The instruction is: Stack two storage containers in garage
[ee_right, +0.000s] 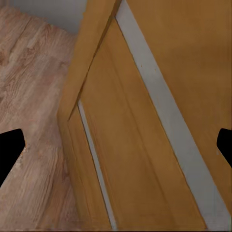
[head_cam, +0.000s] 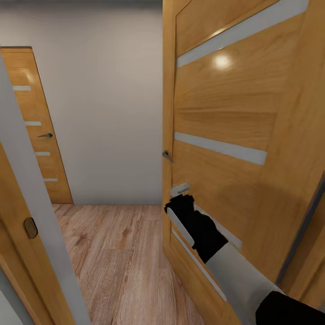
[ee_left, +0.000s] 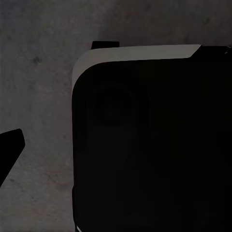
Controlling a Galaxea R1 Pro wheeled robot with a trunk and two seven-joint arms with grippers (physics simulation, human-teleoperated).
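A narrow hallway is seen from the head view, so the two storage containers can't be placed from these pictures. The biggest thing is the open orange door point(head_cam: 234, 135) with pale horizontal stripes, taking up everything from 12 to 5 o'clock; its lever handle point(head_cam: 167, 156) is found at the door's edge near the middle. The plain grey-white wall point(head_cam: 108, 104) is straight ahead at 12 o'clock, and the light wood-plank floor point(head_cam: 113, 262) runs down to 6 o'clock. A second striped door point(head_cam: 38, 135) is set back at 10 o'clock, with a door frame point(head_cam: 27, 234) close by at 8 o'clock.

The right arm point(head_cam: 234, 266) is stretched in from 5 o'clock, and the right gripper point(head_cam: 180, 192) is in front of the open door's face. In the right wrist view its fingertips point(ee_right: 9, 150) are spread wide, nothing held. The left gripper point(ee_left: 9, 150) is barely caught over a dark mottled surface point(ee_left: 38, 72) beside a black body point(ee_left: 154, 145), so its opening can't be told.
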